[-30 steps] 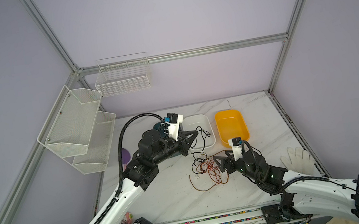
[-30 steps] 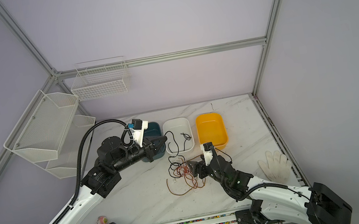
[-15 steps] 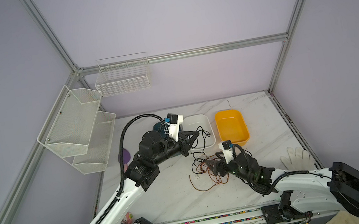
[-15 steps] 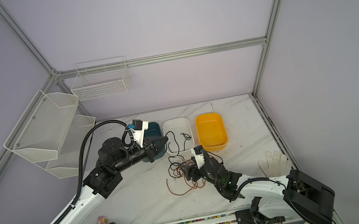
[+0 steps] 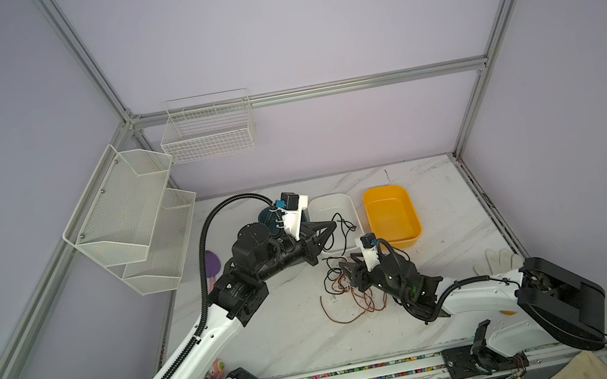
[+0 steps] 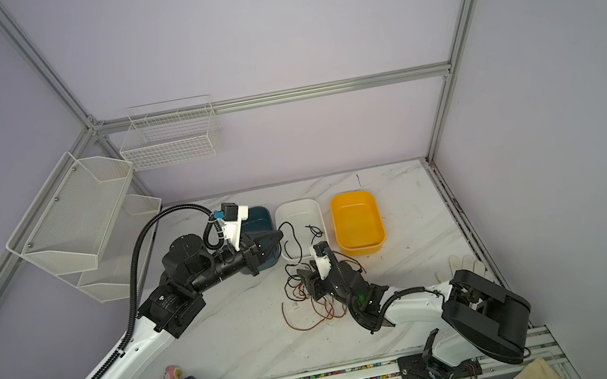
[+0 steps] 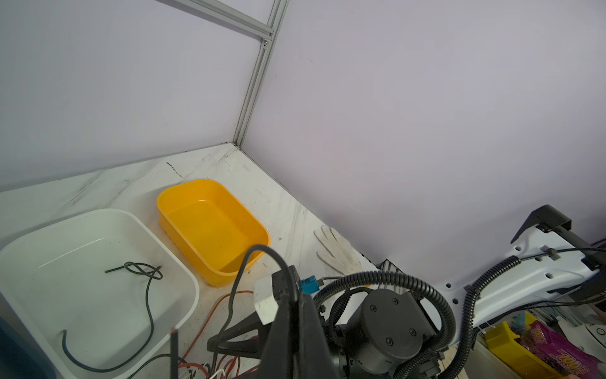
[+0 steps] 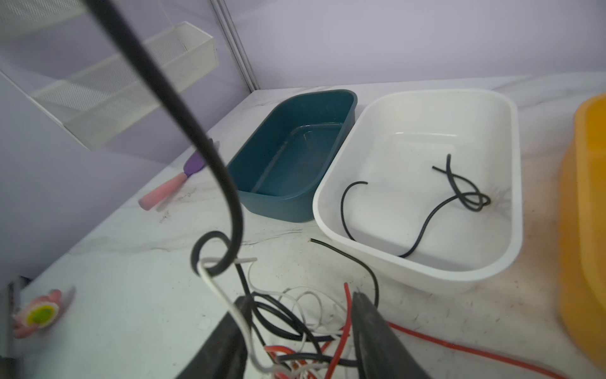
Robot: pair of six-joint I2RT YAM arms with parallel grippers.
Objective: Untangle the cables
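The cables (image 5: 348,296) (image 6: 316,306) lie as a tangle of thin black, white and orange-red wires on the marble table, in front of the white bin (image 5: 330,197) (image 6: 296,203). My left gripper (image 5: 333,226) (image 6: 281,237) (image 7: 296,295) is shut on one black cable (image 8: 226,183), which hangs from it down into the tangle. My right gripper (image 5: 346,272) (image 6: 302,278) (image 8: 300,300) sits low in the tangle. Its fingers stand apart, with black, white and red strands (image 8: 295,328) between them. Another black cable (image 8: 426,220) (image 7: 149,295) lies knotted inside the white bin.
A teal bin (image 6: 262,214) (image 8: 347,98) and a yellow bin (image 5: 386,189) (image 6: 351,194) flank the white one. A white glove (image 5: 497,259) lies at the right edge. A pink-purple spatula (image 8: 170,185) and a pink toy (image 6: 172,374) lie left. Wire shelves (image 5: 129,213) hang on the left wall.
My right gripper has moved left and forward into the tangle and its jaws have narrowed. The left arm holds its black cable in the same place.
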